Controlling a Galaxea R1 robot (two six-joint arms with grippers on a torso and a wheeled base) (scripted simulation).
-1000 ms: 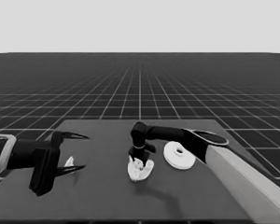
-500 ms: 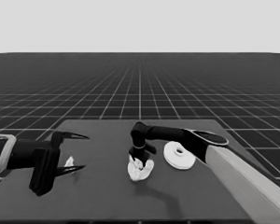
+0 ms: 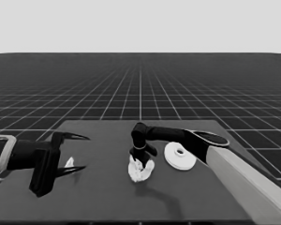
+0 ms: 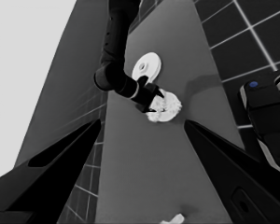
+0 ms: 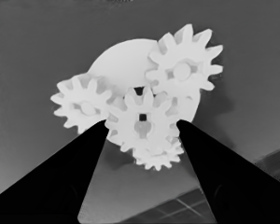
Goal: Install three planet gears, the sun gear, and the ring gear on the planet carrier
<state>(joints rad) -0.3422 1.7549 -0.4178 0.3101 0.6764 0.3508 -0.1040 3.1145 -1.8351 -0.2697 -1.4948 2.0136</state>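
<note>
Gears sit in a cluster on the smaller round part [image 3: 140, 169] near the middle of the table [image 3: 107, 197], just beside the larger round part [image 3: 179, 156], which lies flat on the side where the right arm comes in. From the head camera the cluster reads only as a lumpy white heap under the right gripper [image 3: 141, 154]. The right wrist camera alone separates it: a middle gear [image 5: 142, 122] lies over the smaller round part [image 5: 123, 58], with one toothed wheel [image 5: 82, 106] meshed on one side, another toothed wheel [image 5: 183, 70] on the other, and a fourth gear [image 5: 157, 157] partly hidden beneath the middle one. In that view the right gripper [image 5: 142, 128] has its two fingers flanking the middle gear, jaws open about as wide as the gear, each tip at the gear's teeth; whether they actually press on it cannot be told. The left wrist camera shows the right arm reaching down onto the heap [image 4: 164, 108], with the larger round part [image 4: 147, 66] beyond it. The left gripper [image 3: 77, 152] waits over the table's left end, jaws wide, with a thin white piece [image 3: 69, 162] lying on the table between its fingers.
</note>
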